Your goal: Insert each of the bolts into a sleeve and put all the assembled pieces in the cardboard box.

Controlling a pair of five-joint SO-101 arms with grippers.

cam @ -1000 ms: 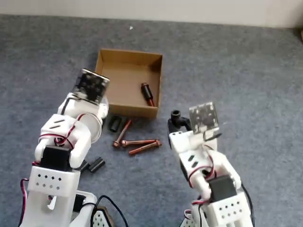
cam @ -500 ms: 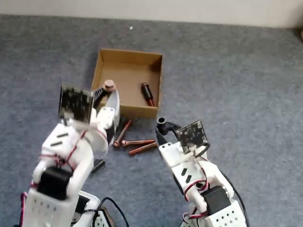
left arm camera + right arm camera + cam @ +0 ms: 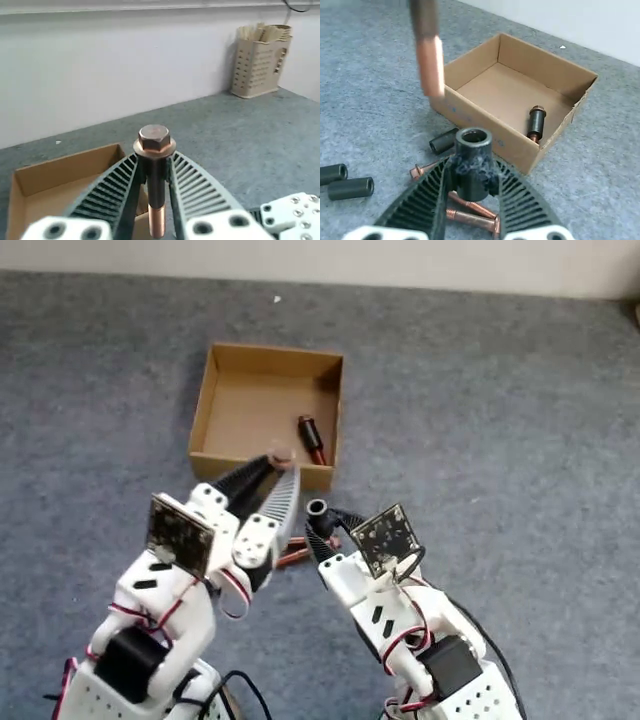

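My left gripper (image 3: 279,468) is shut on a copper bolt (image 3: 281,456), held head up above the carpet just in front of the cardboard box (image 3: 213,390). In the left wrist view the bolt (image 3: 154,146) stands upright between the fingers (image 3: 111,187). My right gripper (image 3: 319,524) is shut on a black sleeve (image 3: 318,509), bore upward, a little to the right of the bolt. From the right wrist view the sleeve (image 3: 473,159) sits below and beside the hanging bolt shaft (image 3: 430,62). One assembled piece (image 3: 536,121) lies in the box (image 3: 485,117).
Loose bolts (image 3: 469,216) lie on the grey carpet under the right gripper, partly hidden in the high view (image 3: 297,558). One loose sleeve (image 3: 444,141) lies by the box front, two more (image 3: 349,187) farther off. A beige slotted holder (image 3: 260,60) stands by the wall.
The left arm has lifted a bolt and carried it from beside the box toward the right gripper. The right arm has shifted left with its sleeve, closing the gap.
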